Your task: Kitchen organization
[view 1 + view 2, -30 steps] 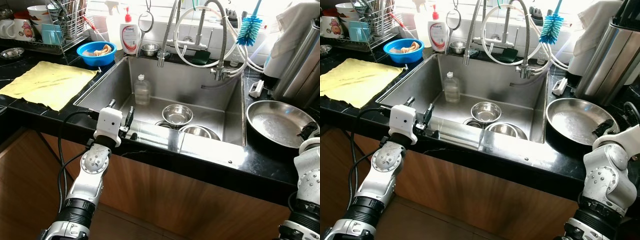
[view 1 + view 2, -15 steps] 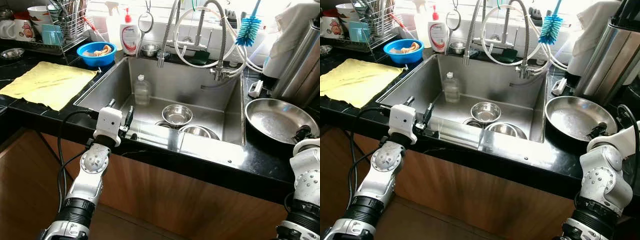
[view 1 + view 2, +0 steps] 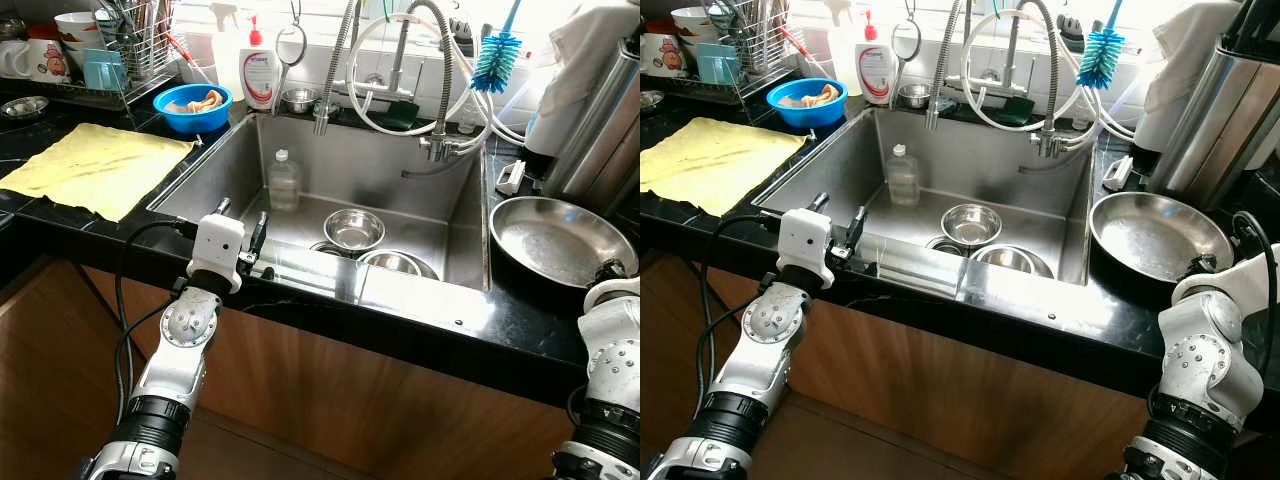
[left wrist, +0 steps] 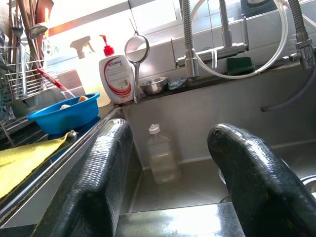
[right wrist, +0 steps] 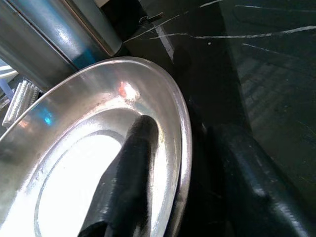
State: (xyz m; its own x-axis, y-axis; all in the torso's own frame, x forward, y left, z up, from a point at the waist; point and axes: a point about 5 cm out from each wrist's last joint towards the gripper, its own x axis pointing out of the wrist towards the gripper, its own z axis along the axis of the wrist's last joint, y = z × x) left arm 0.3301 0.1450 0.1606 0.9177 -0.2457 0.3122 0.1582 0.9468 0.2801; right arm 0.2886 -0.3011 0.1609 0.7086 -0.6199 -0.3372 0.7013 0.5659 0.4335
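My right hand (image 5: 182, 197) straddles the near rim of the pan (image 3: 560, 240) at the frame's right on the tabletop (image 3: 520, 320), one finger inside, one outside, not yet closed on it. I judge the thin, slick rim could slip from a shallow pinch, tipping the pan off the edge or against the sink (image 3: 470, 250). My left hand (image 3: 240, 235) hovers open and empty at the sink's front lip. The soap bottle (image 3: 259, 72) label is too small to read.
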